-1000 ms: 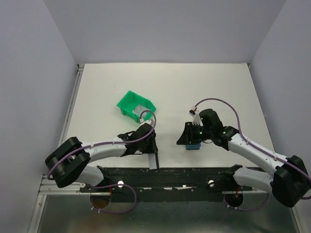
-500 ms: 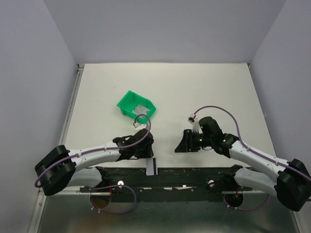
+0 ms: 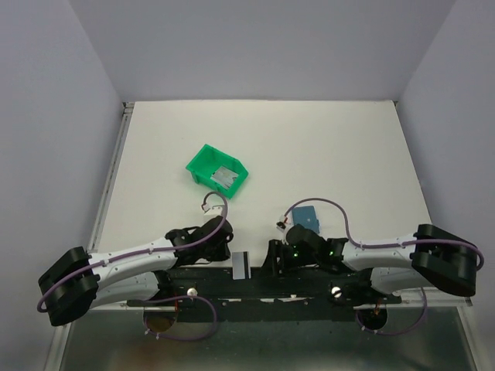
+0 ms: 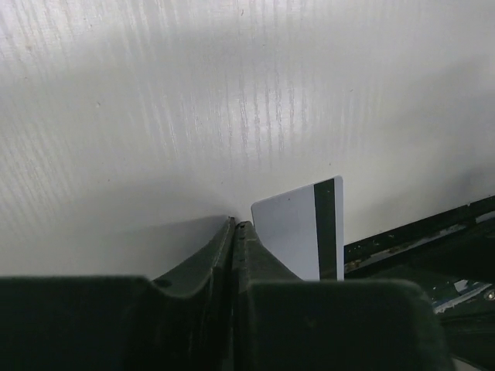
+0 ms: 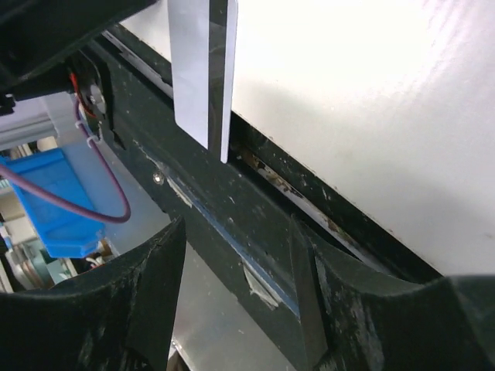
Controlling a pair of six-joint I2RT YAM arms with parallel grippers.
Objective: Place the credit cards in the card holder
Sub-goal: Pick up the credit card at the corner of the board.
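Observation:
One credit card point(image 3: 240, 265), grey-white with a dark stripe, lies flat at the table's near edge and overhangs the black rail. My left gripper point(image 3: 229, 251) is just left of it. In the left wrist view its jaws are shut point(image 4: 234, 225) with nothing between them, and the card point(image 4: 298, 232) lies beside the right finger. My right gripper point(image 3: 271, 257) is just right of the card, open and empty, with its jaws wide apart point(image 5: 236, 259) and the card point(image 5: 201, 69) ahead of them. The blue card holder point(image 3: 307, 216) lies on the table behind the right arm. Another card point(image 3: 225, 177) rests in the green bin.
The green plastic bin point(image 3: 203, 164) stands on the table left of centre, tilted. The black mounting rail point(image 3: 309, 277) runs along the near edge under both grippers. White walls enclose the table on three sides.
My right gripper has let go of the card holder, left it on the table, swung down to the near edge and opened. My left gripper has drawn back and shut; the card now overhangs the rail.

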